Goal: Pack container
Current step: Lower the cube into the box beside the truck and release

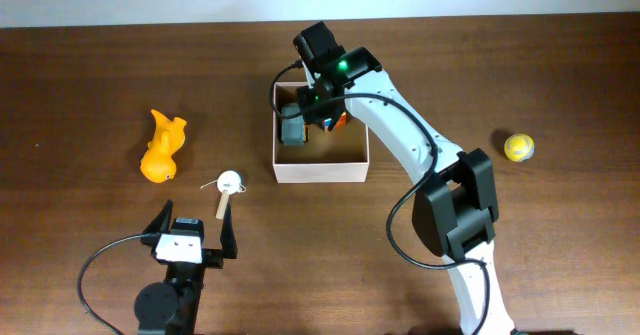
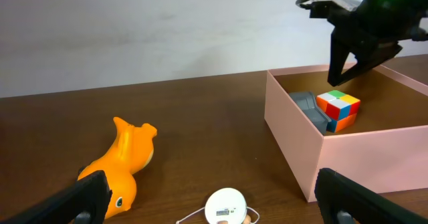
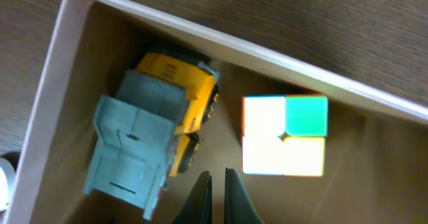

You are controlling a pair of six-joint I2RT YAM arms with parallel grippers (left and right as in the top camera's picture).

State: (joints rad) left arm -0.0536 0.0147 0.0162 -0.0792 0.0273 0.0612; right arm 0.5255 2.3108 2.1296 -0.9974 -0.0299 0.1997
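The container (image 1: 320, 170) is a shallow white-walled box with a tan floor at the table's middle. It shows again in the left wrist view, container (image 2: 294, 137), and from above in the right wrist view, container (image 3: 200, 37). Inside lie a grey and yellow toy truck (image 1: 291, 125) (image 3: 150, 134) and a colourful cube (image 1: 335, 123) (image 3: 284, 136). My right gripper (image 3: 217, 184) hangs over the box floor between them, shut and holding nothing. My left gripper (image 1: 195, 230) stands wide open at the front left, with a white disc toy (image 2: 226, 206) just ahead of it.
An orange animal toy (image 1: 162, 147) lies on the table left of the box. The white disc toy (image 1: 229, 183) has a wooden stick and a thin string. A yellow ball (image 1: 518, 147) rests at the far right.
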